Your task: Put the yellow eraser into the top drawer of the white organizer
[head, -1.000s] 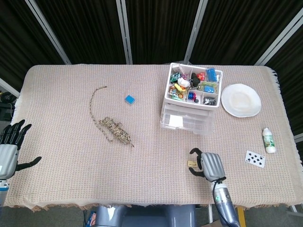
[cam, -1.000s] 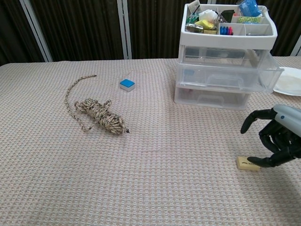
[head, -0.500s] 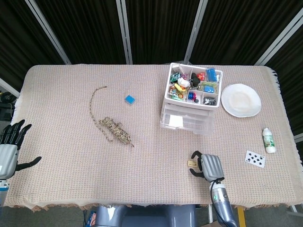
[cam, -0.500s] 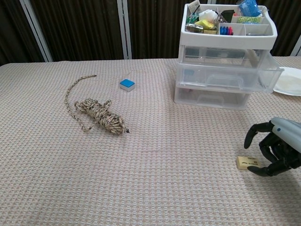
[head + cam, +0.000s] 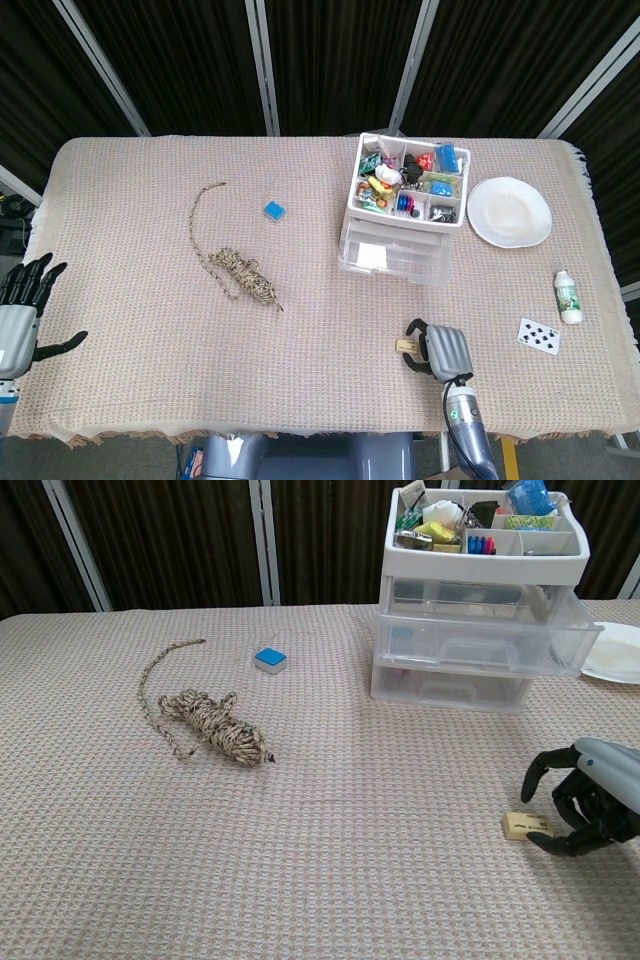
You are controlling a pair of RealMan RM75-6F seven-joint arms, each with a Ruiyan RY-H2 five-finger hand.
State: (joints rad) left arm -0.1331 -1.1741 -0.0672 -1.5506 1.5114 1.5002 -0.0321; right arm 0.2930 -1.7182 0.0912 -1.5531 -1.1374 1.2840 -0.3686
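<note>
Chest view: the right hand [image 5: 590, 800] curls its dark fingers around the small pale yellow eraser [image 5: 529, 826], which lies flat on the woven beige tablecloth [image 5: 330, 840], ungripped, well short of the white plastic drawer organizer [image 5: 480, 630]. Left hand [image 5: 22, 312] rests spread and empty.

Both hands have black fingers with pale grey backs: the right hand [image 5: 443, 350] [image 5: 590, 800] on a silver-grey forearm, the left hand [image 5: 22, 305] with a grey-white wrist casing.
</note>
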